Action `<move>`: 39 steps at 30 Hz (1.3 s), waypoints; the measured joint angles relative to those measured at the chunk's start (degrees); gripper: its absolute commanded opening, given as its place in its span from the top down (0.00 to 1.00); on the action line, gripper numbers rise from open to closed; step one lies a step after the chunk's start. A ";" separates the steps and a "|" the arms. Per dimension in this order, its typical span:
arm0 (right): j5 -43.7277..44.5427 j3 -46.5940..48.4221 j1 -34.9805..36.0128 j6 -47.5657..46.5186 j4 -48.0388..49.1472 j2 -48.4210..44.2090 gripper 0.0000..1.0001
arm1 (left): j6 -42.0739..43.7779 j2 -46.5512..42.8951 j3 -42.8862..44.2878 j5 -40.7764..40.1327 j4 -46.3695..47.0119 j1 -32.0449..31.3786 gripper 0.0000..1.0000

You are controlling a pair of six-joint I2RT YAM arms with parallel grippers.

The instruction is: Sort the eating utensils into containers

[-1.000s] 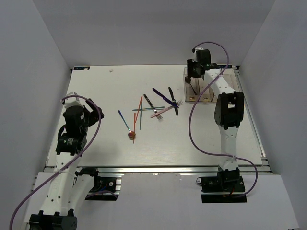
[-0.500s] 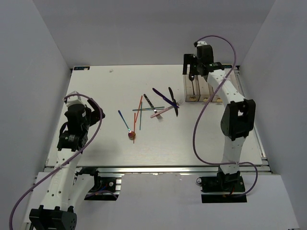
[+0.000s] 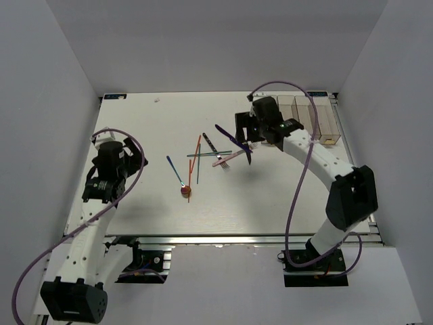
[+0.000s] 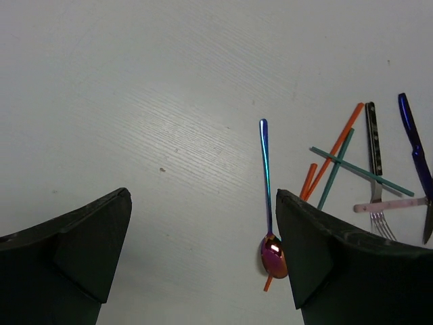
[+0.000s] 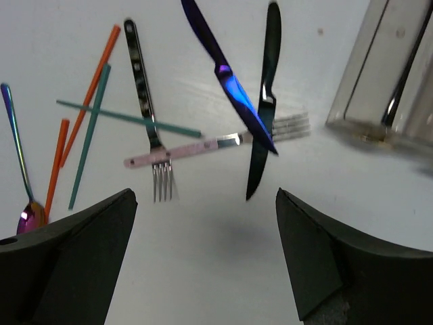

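Note:
The utensils lie in a loose pile mid-table: a blue-handled spoon [image 3: 177,175], orange chopsticks [image 3: 197,152], green chopsticks [image 3: 200,162], a silver fork [image 3: 211,145], a pink-handled fork [image 3: 226,160], a dark purple knife [image 3: 229,137] and a black piece [image 3: 245,153]. The clear bins [image 3: 312,116] stand at the back right. My right gripper [image 3: 245,135] hovers open and empty over the pile; in its wrist view [image 5: 203,257] the knife [image 5: 226,78] and black piece [image 5: 265,101] lie just ahead. One bin [image 5: 369,74] holds a dark slim piece [image 5: 399,88]. My left gripper [image 4: 203,257] is open and empty, the spoon [image 4: 266,176] by its right finger.
The white table [image 3: 284,196] is walled on three sides. The right arm's purple cable [image 3: 298,196] loops over the right half. The left arm [image 3: 108,172] is near the table's left edge.
My right gripper has swung from above the bins leftward and nearer, to over the utensil pile. The left arm has barely moved.

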 measured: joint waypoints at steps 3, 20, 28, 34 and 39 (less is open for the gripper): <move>1.51 -7.61 0.59 3.52 -1.27 -7.63 0.12 | -2.73 5.46 3.87 -2.19 -2.91 -0.90 0.04; 1.03 -29.81 0.98 10.10 -2.45 -37.00 0.12 | -28.96 46.82 11.56 -12.07 -1.18 -26.82 0.42; -0.20 -30.45 0.98 9.81 -0.96 -37.11 0.12 | -28.79 49.83 10.99 -9.88 1.03 -24.94 0.53; -0.46 -30.99 0.98 9.70 -0.50 -37.13 0.12 | -28.33 50.03 10.23 -8.31 2.60 -24.20 0.63; -0.46 -31.12 0.98 9.68 0.37 -37.29 0.12 | -28.02 50.34 10.12 -8.28 3.17 -24.20 0.74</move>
